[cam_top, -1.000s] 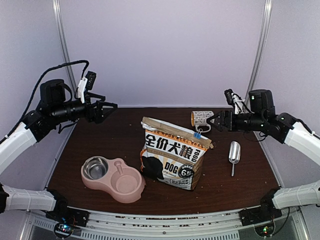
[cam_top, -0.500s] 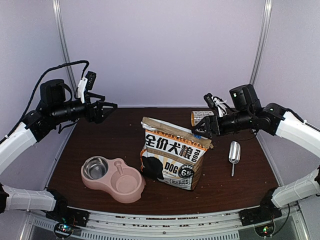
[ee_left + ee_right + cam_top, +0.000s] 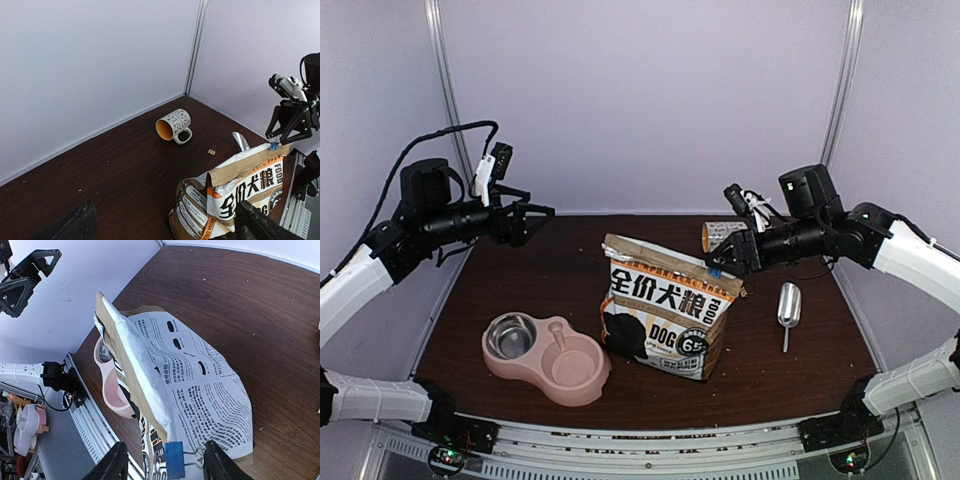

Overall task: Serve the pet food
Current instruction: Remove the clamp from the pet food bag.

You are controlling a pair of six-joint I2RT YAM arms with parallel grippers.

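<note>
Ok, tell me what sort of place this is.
Likely a robot test cell, not a home: plain pale panel walls, arms mounted on a metal rail, and a staged dog-food bag beside a pink double bowl.

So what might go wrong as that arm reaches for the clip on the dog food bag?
The right gripper is open astride the blue clip on the standing bag. Tugging there could tip the bag toward the pink bowl, since the left gripper hangs far off and nothing steadies it. It might also snag the folded paper top instead.
</note>
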